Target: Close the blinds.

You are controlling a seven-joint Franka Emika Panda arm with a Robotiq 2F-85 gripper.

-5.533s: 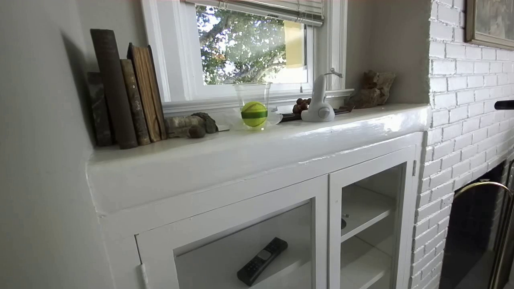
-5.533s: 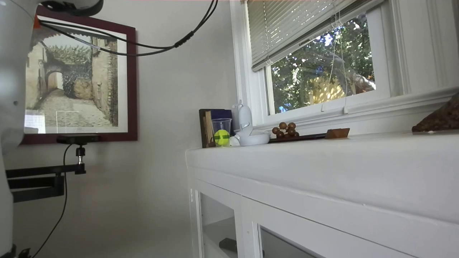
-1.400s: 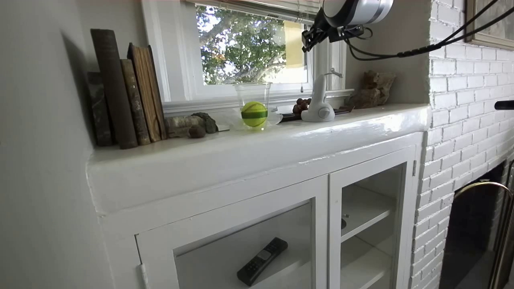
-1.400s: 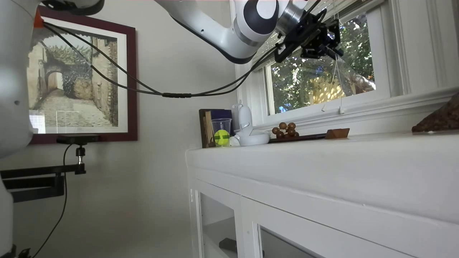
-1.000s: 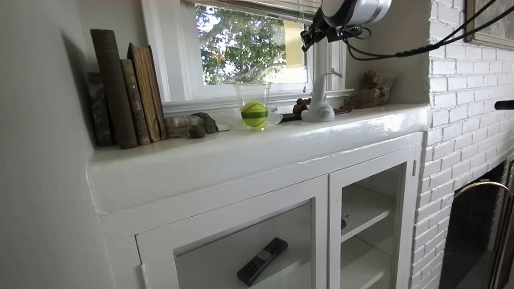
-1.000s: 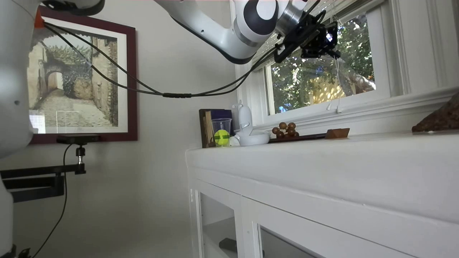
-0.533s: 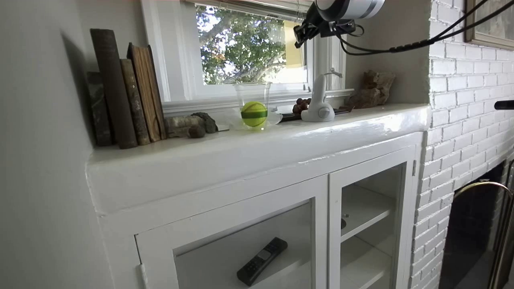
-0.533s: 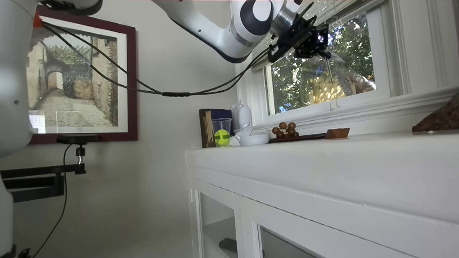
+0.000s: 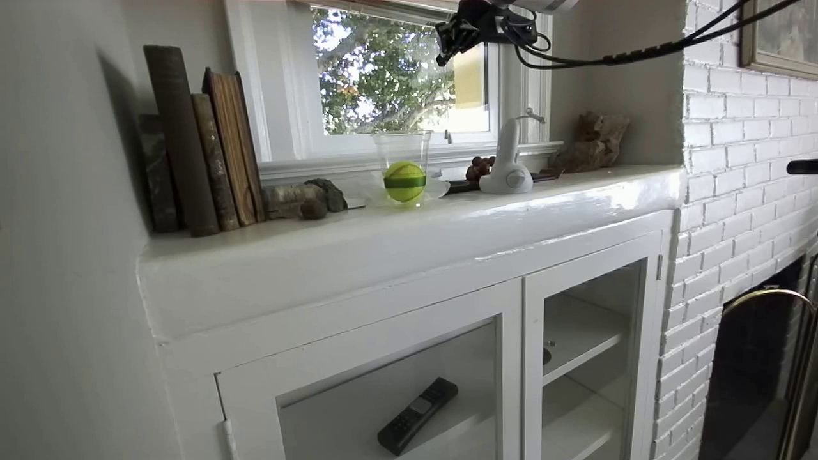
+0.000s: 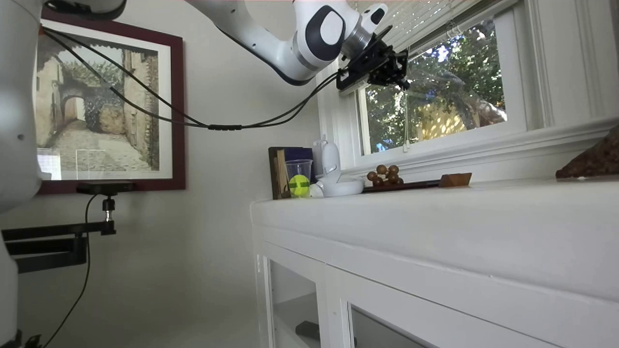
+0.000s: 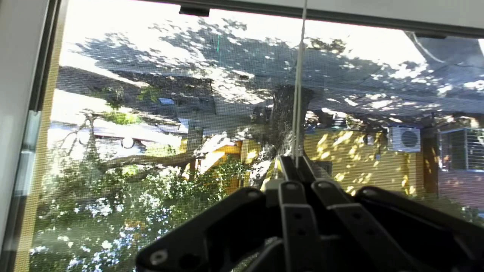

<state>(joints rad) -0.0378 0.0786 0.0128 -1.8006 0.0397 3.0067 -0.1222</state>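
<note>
The white slatted blinds (image 10: 430,17) hang across the upper part of the window, and much of the glass below their bottom rail is uncovered. Part of them is hidden behind the arm, and an exterior view cuts off their top. Thin pale cords (image 11: 298,94) come down in front of the glass in the wrist view and run between my gripper's fingertips. My gripper (image 11: 296,162) is shut on these cords, its two fingers almost parallel and close together. In both exterior views the gripper (image 9: 442,48) stands in front of the window, just under the rail, with cord ends dangling below it.
On the white ledge (image 10: 483,212) below stand a white device (image 9: 508,169), a clear cup with a green ball (image 9: 404,182), wooden beads (image 10: 384,175) and books (image 9: 185,147). A rock (image 9: 594,144) sits near the fireplace side. Black cables (image 10: 271,121) sag from the arm.
Having come in from outside the frame, my gripper has moved along the window, leftward in both exterior views, over the last second. The cords moved with it. The blinds' bottom rail looks unchanged.
</note>
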